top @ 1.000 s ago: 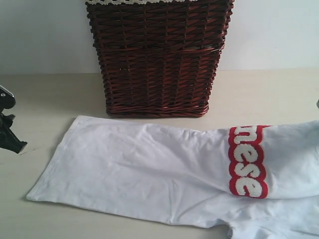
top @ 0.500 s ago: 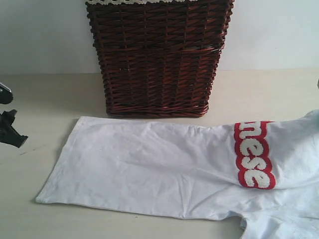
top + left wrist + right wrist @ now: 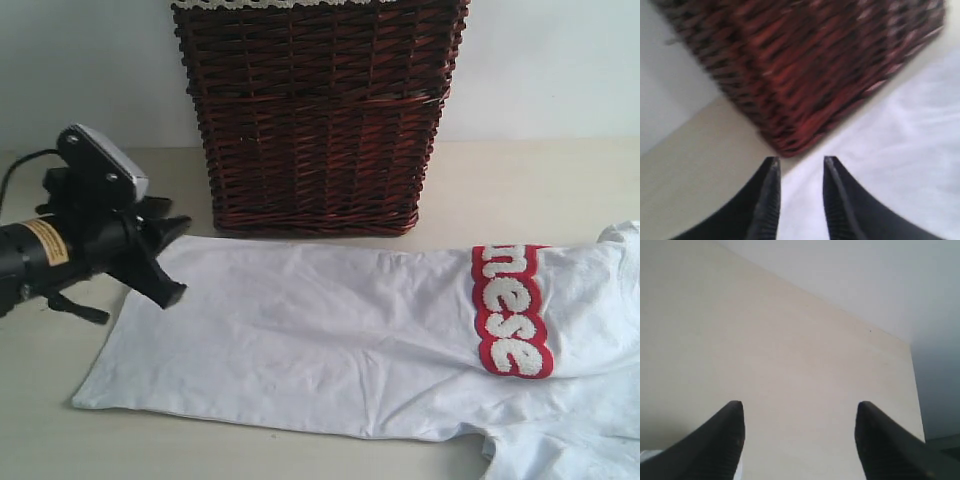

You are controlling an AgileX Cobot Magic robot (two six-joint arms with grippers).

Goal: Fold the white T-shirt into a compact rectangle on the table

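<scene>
White T-shirt (image 3: pixel 330 340) lies flat on the table (image 3: pixel 540 180), just in front of the wicker basket (image 3: pixel 315 120), with its red band (image 3: pixel 510 310) toward the right. The left gripper (image 3: pixel 178 258) hovers at the shirt's far left corner, jaws parted and empty. The right gripper (image 3: pixel 800 415) gapes wide over the tabletop, holding nothing.

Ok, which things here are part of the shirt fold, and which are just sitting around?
Part of the job: white T-shirt, table, left hand, right hand.
Just lying about: wicker basket, behind the shirt.
</scene>
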